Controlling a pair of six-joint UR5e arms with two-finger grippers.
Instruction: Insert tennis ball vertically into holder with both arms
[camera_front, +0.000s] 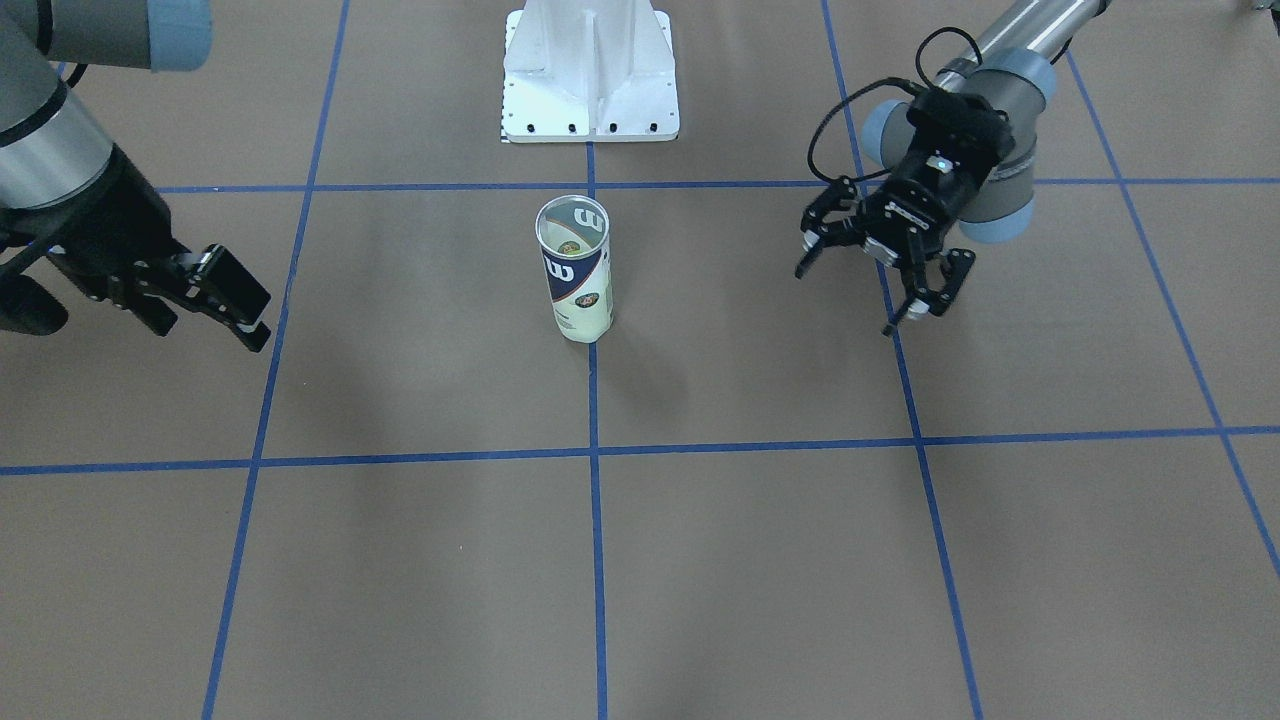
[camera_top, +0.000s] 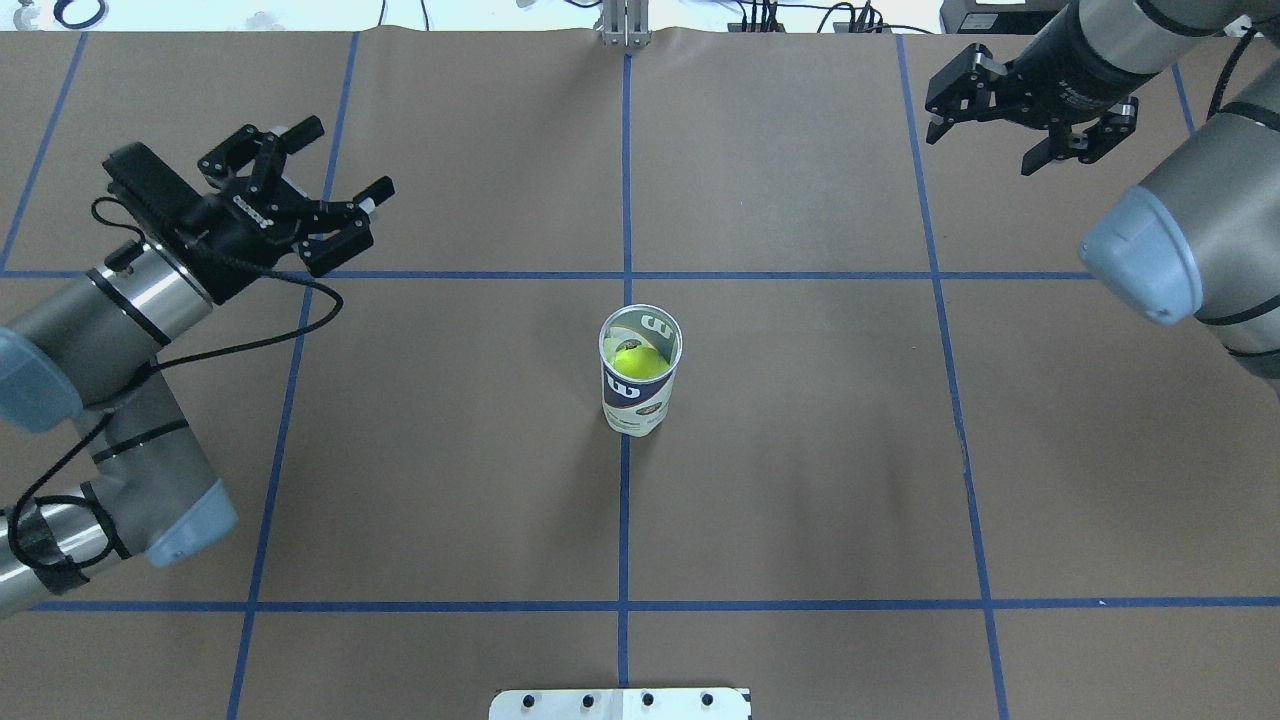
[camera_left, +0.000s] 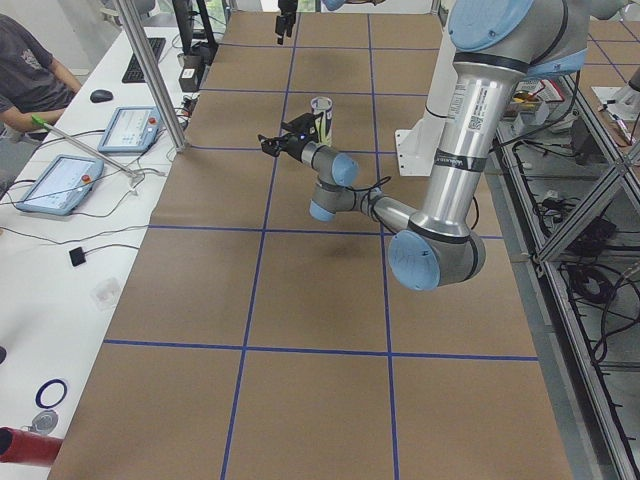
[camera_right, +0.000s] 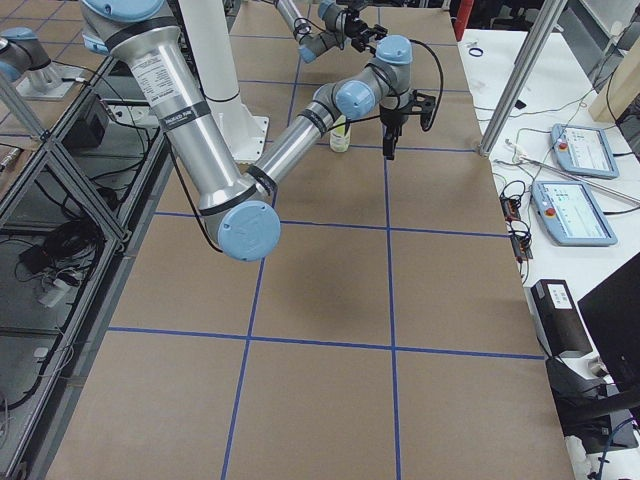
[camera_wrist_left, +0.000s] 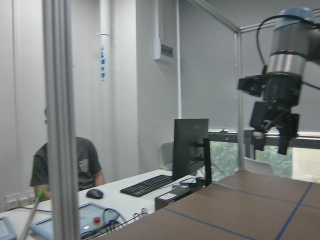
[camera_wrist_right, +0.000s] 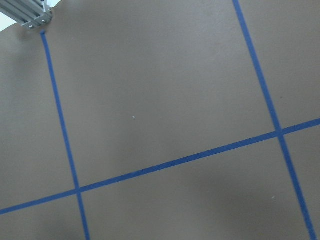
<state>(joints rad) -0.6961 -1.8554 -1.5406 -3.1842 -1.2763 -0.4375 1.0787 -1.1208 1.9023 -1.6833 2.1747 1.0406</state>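
The holder (camera_top: 640, 390), a clear can with a navy-and-white "W" label, stands upright at the table's centre, also seen in the front view (camera_front: 577, 275). A yellow-green tennis ball (camera_top: 637, 361) sits inside it. My left gripper (camera_top: 345, 165) is open and empty, well left of the holder and above the table; it also shows in the front view (camera_front: 847, 300). My right gripper (camera_top: 980, 142) is open and empty, far back right of the holder, and it also shows at the left edge of the front view (camera_front: 235, 305). The left wrist view shows the right gripper (camera_wrist_left: 270, 137) hanging over the table.
The white pedestal base (camera_front: 590, 80) stands on the robot's side of the holder. Blue tape lines (camera_wrist_right: 175, 162) grid the brown table. An operator (camera_wrist_left: 65, 165) sits at a side desk with tablets (camera_left: 55, 183) beyond a metal post (camera_left: 150, 75).
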